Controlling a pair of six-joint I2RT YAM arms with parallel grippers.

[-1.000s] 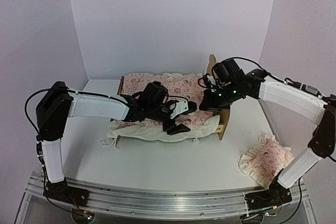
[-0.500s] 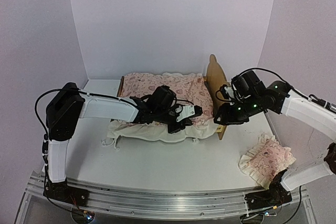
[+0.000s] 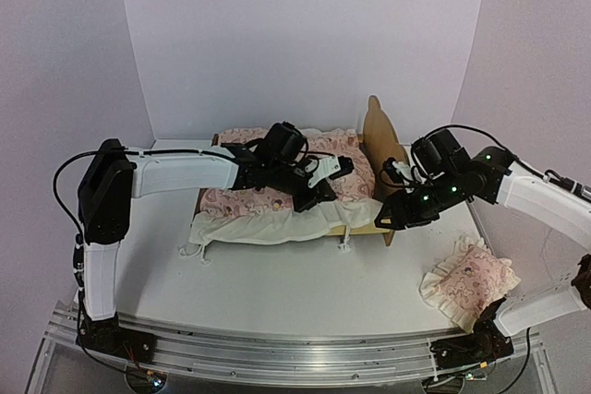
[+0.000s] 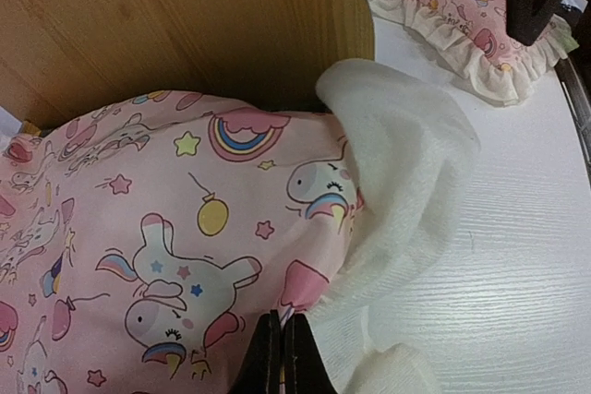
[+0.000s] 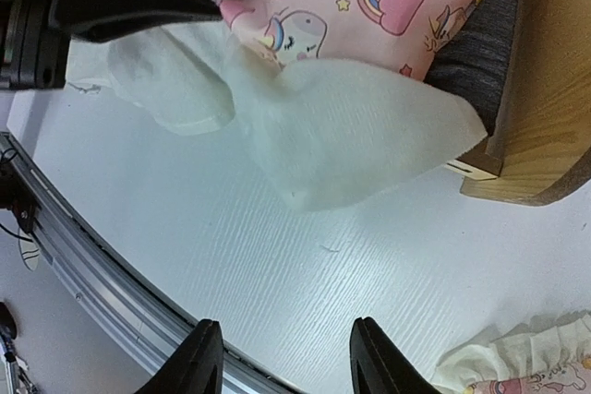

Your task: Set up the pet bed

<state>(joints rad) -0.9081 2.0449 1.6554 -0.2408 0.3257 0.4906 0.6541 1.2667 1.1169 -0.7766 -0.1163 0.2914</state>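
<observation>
We see the left fingers (image 4: 275, 357) clenched on the near edge of the pink unicorn-print cover (image 4: 166, 228), which lies draped over the pet bed (image 3: 379, 136) with its cream ruffle hanging down the bed's near side. The pet bed stands toward the back of the white surface (image 3: 295, 292), between the two arms, its wooden headboard upright at the right end. The right fingers (image 5: 196, 362) hang spread and empty above the surface beside the headboard's near corner, while the small ruffled pillow (image 3: 468, 279) lies apart near the right arm's base.
</observation>
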